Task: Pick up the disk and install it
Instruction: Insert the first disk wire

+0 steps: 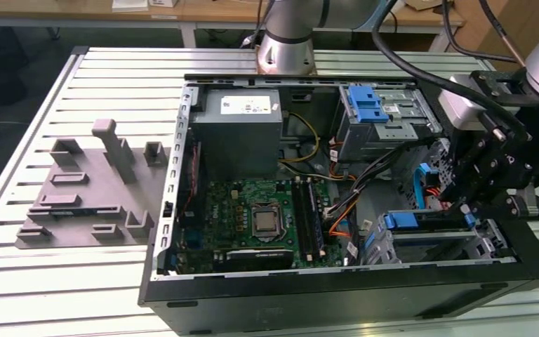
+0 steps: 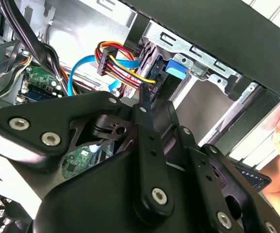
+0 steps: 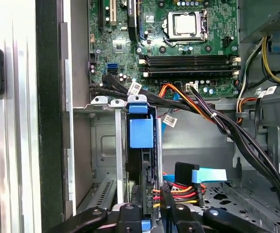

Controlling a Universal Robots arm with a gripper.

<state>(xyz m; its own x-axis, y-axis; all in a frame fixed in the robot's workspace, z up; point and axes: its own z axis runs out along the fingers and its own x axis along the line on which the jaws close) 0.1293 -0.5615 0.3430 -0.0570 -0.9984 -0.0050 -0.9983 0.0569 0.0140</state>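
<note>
Gripper hangs over the drive bay at the open computer case's corner, on the exterior view's right. Directly beneath its fingers, the disk stands on edge in the bay, long axis running into the slot. The fingers sit close on either side of the disk's near edge; whether they clamp it cannot be told.

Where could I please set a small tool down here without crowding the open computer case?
The slatted table is bare between the grey fixture plate and its far edge, and along its near edge. Inside the computer case it's crowded: cables, motherboard, and the gripper beside the drive cage.

slatted metal table, wooden desk behind
</note>
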